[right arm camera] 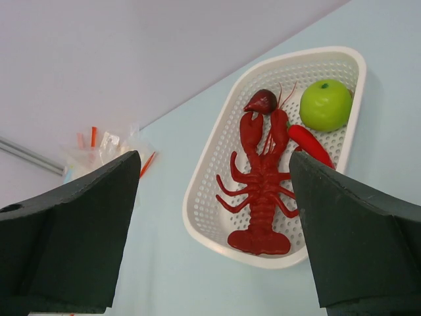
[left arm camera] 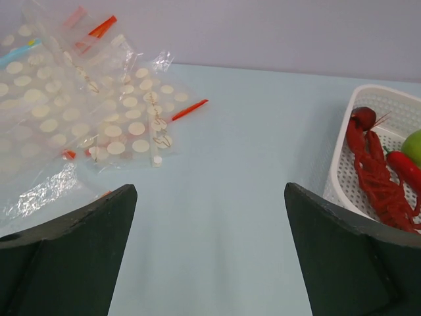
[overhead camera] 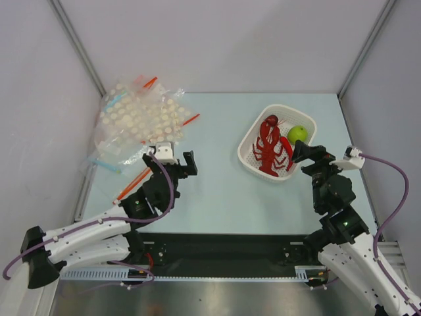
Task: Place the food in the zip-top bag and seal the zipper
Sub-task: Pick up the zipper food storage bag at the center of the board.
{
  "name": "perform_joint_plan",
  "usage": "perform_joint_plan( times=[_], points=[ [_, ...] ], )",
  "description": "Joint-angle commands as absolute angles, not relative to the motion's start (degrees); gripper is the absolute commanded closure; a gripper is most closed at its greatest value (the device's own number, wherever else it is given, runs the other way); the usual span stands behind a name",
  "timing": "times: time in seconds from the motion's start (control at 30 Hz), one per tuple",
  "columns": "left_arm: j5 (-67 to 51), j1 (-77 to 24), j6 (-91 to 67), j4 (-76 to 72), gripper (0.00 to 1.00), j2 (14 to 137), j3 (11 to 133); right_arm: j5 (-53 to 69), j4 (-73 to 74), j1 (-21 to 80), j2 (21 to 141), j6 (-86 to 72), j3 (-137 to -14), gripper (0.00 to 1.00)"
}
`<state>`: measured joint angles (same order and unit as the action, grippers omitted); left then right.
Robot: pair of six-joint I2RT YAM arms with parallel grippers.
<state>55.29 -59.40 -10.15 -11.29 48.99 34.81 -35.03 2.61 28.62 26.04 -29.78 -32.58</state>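
Note:
The red toy lobster [overhead camera: 270, 148] lies in a white perforated basket [overhead camera: 247, 158] at the right of the table, tail toward me; it also shows in the right wrist view [right arm camera: 263, 191] and the left wrist view [left arm camera: 378, 174]. The plain clear bag [left arm camera: 39, 191] lies at the near edge of the bag pile on the left, its red-orange zipper strip [overhead camera: 135, 182] just left of my left gripper [overhead camera: 177, 158]. That gripper is open and empty above bare table [left arm camera: 209, 197]. My right gripper [overhead camera: 312, 155] is open and empty, just near-right of the basket [right arm camera: 214, 164].
A green fruit [right arm camera: 325, 104], a red chili [right arm camera: 309, 145] and a dark shell-like piece [right arm camera: 262, 101] share the basket. Several dotted clear bags [overhead camera: 141, 115] with red and blue strips are piled at the far left. Grey walls enclose the table.

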Motion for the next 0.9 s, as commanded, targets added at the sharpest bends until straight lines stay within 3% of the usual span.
perform_joint_plan(
  times=[0.0,0.27,0.53,0.87],
  points=[
    [53.8,-55.82,-14.57,-7.24,0.0,50.09,36.72,-35.6,0.97,28.39,25.4,-29.71,-34.01,0.0],
    [45.97,-43.43,-26.36,4.9,0.0,59.49,40.95,-34.1,0.61,28.3,24.96,-28.65,-34.19,0.0],
    [49.04,-35.52,-30.41,10.98,0.01,68.46,45.0,-33.14,-1.13,28.39,26.36,-28.48,-34.1,0.0],
    [39.55,-23.91,-31.11,12.56,0.13,78.39,47.54,-32.17,-0.97,28.3,28.04,-29.18,-34.45,0.0]
  ],
)
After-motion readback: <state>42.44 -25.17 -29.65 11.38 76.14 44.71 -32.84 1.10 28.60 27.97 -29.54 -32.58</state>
